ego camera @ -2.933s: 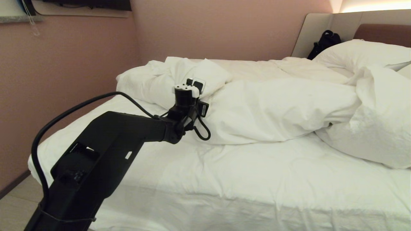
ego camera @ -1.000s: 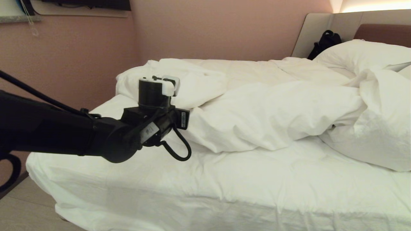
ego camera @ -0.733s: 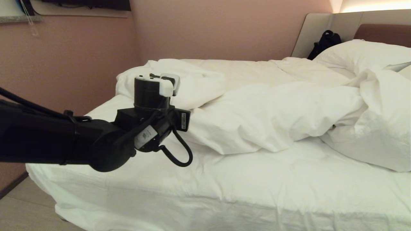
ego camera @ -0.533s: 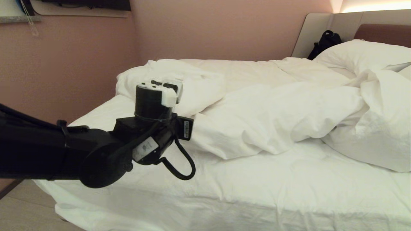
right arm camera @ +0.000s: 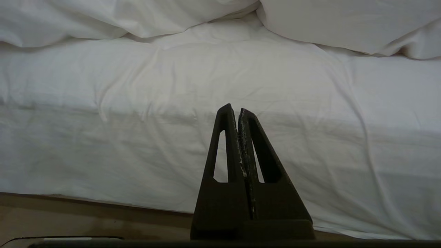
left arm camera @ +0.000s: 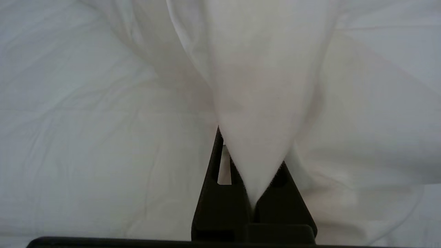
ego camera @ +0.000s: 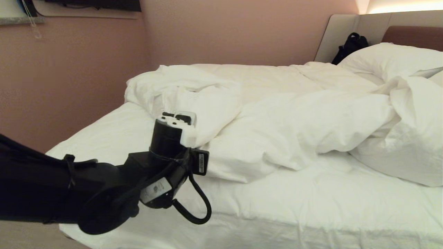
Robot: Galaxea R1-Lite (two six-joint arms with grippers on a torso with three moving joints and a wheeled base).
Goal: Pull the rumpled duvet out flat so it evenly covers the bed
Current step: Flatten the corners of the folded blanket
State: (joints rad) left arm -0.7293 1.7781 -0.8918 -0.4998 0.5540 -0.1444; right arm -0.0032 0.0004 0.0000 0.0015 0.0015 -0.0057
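One arm is doing the work here: my left gripper (left arm camera: 253, 179) is pinched tight on a fold of the duvet (ego camera: 277, 124), with cloth fanning out from between the black fingers (left arm camera: 213, 193) in the left wrist view. The right gripper (right arm camera: 239, 137) is parked low by the side of the bed (ego camera: 242, 228), fingers pressed together on nothing.

The duvet is bunched across the middle and far side of the mattress and piled toward the pillow (ego camera: 391, 55) end. The near strip and foot corner show only bare sheet (ego camera: 294, 200).

How I'd run this pull:
- Draw low and level toward the foot corner. Lifting would likely just tent the fabric.
- Go slow. The grip looks like a thin pinch of cover, so a jerk could slip it out.
- Watch the ridge in the head view. If the heap near the pillows drags along instead of unrolling, I should stop and regrip nearer the edge.
- Release only once the held fold is past the mattress edge. The near side will probably need its own pull afterwards.
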